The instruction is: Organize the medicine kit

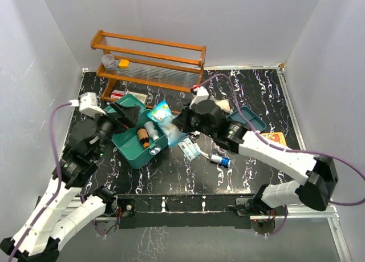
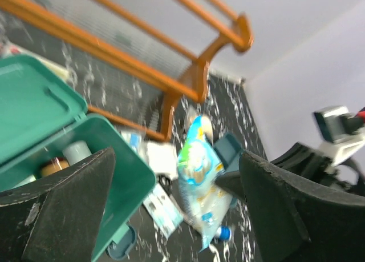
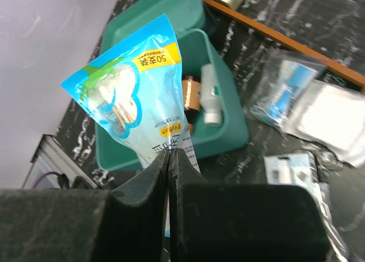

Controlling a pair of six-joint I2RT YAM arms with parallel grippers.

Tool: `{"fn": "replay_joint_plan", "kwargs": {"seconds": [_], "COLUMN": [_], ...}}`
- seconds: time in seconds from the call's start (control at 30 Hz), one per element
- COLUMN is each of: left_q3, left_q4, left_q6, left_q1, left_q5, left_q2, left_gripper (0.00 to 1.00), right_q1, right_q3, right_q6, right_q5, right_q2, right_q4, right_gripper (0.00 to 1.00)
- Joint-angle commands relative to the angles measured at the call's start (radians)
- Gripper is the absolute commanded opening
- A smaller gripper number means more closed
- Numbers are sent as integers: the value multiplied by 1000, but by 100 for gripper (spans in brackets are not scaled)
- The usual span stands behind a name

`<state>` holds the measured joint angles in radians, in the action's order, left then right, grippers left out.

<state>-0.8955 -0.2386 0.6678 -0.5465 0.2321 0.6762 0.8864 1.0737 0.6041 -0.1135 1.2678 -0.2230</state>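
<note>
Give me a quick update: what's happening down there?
Right gripper shut on blue packet, by the open green box. Left gripper open, empty. Bottles inside; loose packets beside box.

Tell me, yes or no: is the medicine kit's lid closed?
No, the medicine kit is open, its lid tipped back and bottles showing inside.

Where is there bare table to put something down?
Near strip of table between medicine kit and the arm bases; far right corner beside the wooden rack. Crowded mid-table: packets, small bottle, blue pouch in right jaws.
</note>
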Motion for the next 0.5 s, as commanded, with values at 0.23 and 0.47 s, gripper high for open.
{"fn": "replay_joint_plan", "kwargs": {"seconds": [0.23,0.47], "left_q3": [-138,-171], "left_q4": [-89,-112], "left_q6": [-169,-198], "left_q1": [-3,-2], "left_q5": [294,371], "left_q2": [-112,-118], "left_gripper": [90,91], "right_q1": [136,201], "right_q3": [328,543], "right_q6": [128,142], "right_q5": [-61,-87], "right_q2": [365,571], "right_q4": [93,-14], "right_gripper": [0,0]}}
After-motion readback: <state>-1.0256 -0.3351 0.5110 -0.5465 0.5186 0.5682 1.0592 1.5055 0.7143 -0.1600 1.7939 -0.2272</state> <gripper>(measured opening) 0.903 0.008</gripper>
